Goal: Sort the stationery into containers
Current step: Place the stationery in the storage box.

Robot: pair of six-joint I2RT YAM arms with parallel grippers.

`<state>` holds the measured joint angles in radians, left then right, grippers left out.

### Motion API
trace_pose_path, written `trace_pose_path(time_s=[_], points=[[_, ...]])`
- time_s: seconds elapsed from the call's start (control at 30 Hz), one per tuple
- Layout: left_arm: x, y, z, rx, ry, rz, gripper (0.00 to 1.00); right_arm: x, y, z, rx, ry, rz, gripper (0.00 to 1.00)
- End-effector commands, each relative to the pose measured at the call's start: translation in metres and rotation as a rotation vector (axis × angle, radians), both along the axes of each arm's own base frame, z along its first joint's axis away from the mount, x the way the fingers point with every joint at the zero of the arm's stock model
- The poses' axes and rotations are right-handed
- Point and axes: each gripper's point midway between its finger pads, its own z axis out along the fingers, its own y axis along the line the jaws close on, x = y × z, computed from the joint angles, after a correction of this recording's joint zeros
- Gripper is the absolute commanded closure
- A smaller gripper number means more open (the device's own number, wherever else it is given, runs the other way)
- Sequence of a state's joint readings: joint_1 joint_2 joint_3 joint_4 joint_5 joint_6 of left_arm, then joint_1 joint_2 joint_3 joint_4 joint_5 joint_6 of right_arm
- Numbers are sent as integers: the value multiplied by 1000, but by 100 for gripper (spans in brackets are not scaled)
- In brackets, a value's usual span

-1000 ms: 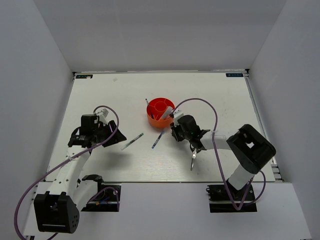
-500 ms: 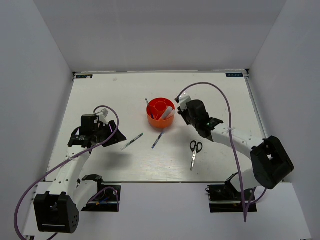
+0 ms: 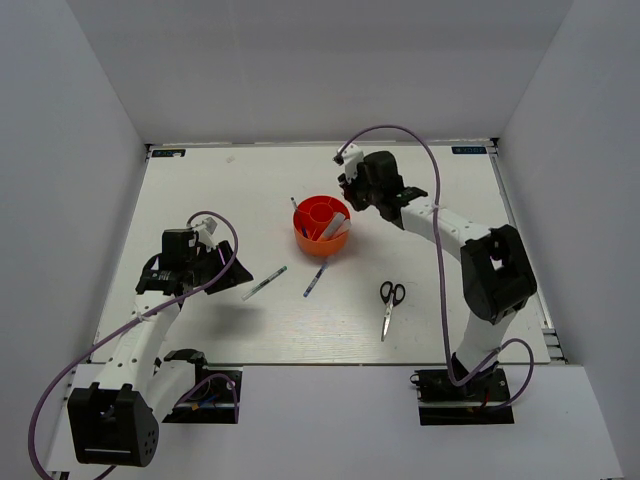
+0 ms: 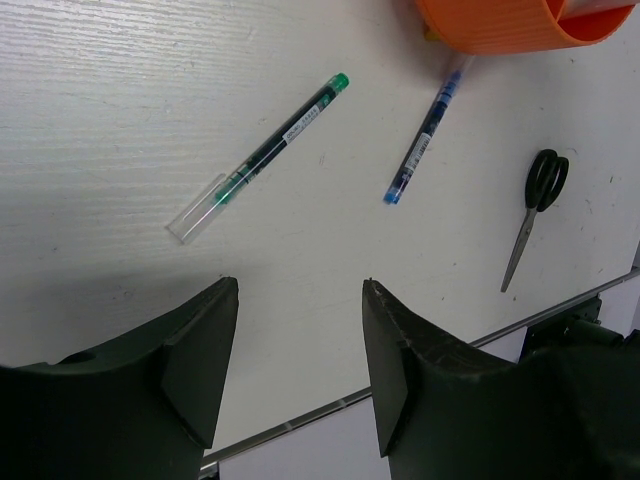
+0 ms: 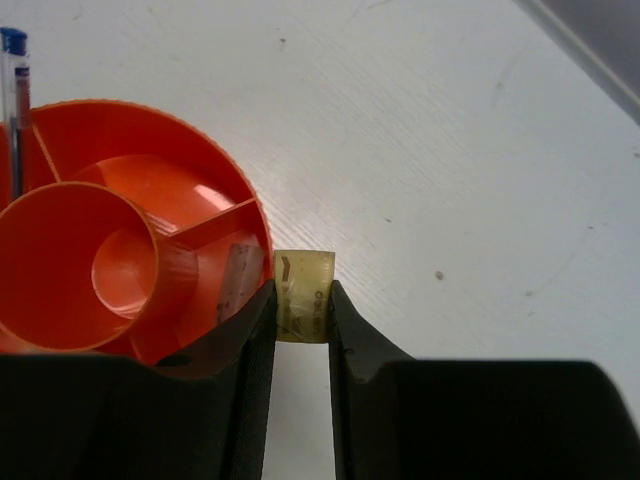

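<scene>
The round orange-red organizer [image 3: 321,226] stands mid-table and holds marker tubes and a pen; in the right wrist view [image 5: 215,170] one beige eraser [image 5: 236,282] lies in a ring compartment. My right gripper [image 5: 303,312] is shut on the other beige eraser [image 5: 304,295], just outside the organizer's rim; from above it [image 3: 352,192] is at the far right of the rim. A green pen [image 4: 262,155], a blue pen [image 4: 424,145] and black-handled scissors [image 4: 534,207] lie on the table. My left gripper [image 4: 300,300] is open and empty, near the green pen [image 3: 264,283].
The blue pen [image 3: 315,280] lies just in front of the organizer, the scissors [image 3: 389,306] to its right front. A blue pen [image 5: 15,80] leans at the organizer's left side. White walls enclose the table on three sides.
My right arm has swung from beside the scissors, front right of the organizer, up and away to the organizer's far right rim. The left arm has not moved.
</scene>
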<state>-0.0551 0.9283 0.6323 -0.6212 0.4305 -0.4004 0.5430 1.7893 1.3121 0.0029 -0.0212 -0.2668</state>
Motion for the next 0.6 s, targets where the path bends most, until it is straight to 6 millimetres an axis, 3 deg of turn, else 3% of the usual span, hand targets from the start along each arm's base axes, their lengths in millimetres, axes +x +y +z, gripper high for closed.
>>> trace_pose_path(time_s=[0.0, 0.57], points=[[1, 0, 2, -1, -16, -12, 37, -5, 20, 3, 68, 58, 85, 100], [0, -1, 1, -3, -8, -12, 37, -23, 34, -14, 198, 217, 161, 100]])
